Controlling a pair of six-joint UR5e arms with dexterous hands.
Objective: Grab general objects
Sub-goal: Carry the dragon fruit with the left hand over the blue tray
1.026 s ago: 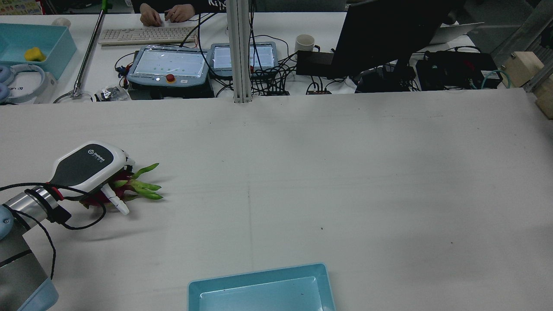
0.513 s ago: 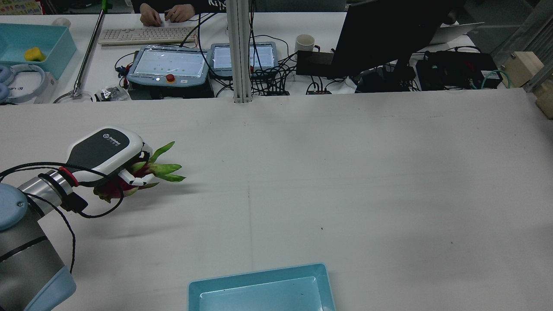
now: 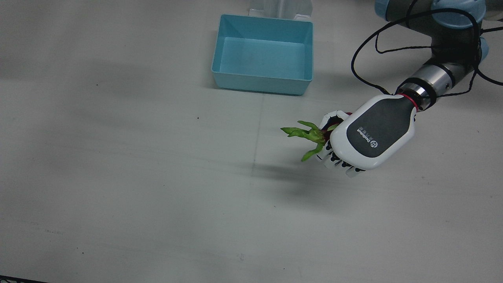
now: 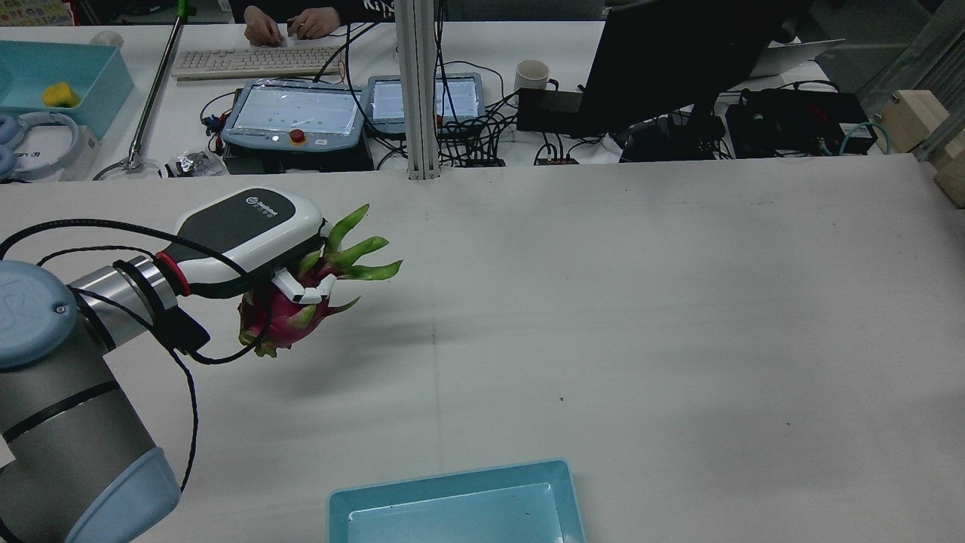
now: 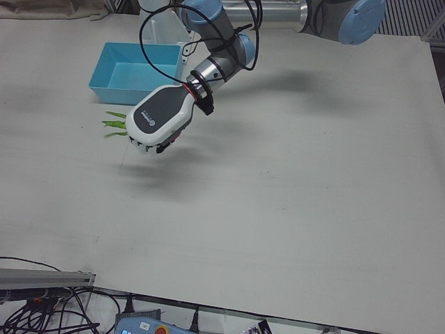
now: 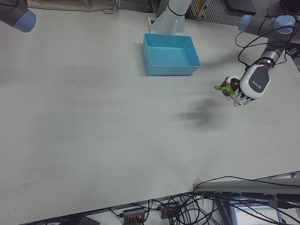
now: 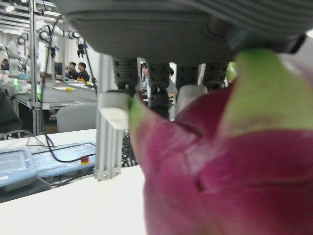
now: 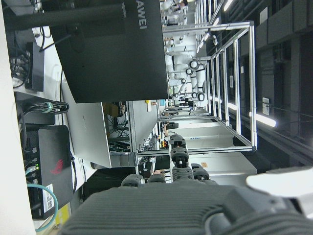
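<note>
So the big change: the left hand [image 4: 249, 230] has the dragon fruit [image 4: 283, 313] properly off the counter [image 4: 603, 302] now. A second ago the fruit was still down low with the hand draped over it, half a second ago it was just clearing the surface, and now it hangs clearly in the air under the palm, with its shadow lying on the counter below the hand and out past its fingers.

The hand is clenched on the fruit from above, fingers [image 4: 305, 290] wrapped around the upper body where the green leafy tips fan out beyond the fingertips. The pink bulk sits under the palm, and in the left hand view it fills the lower right of the frame, so it's snug against the hand.

Honestly I'd say the grasp part is basically done and this is the carry. The blue bin [image 3: 263, 55] sits well apart from the hand, off toward the robot's side of the counter, and looks empty. Most of the fruit hangs below the fingers, so a slip seems like the main risk to me.

Right hand: only its own camera shows it, and it's open.
</note>
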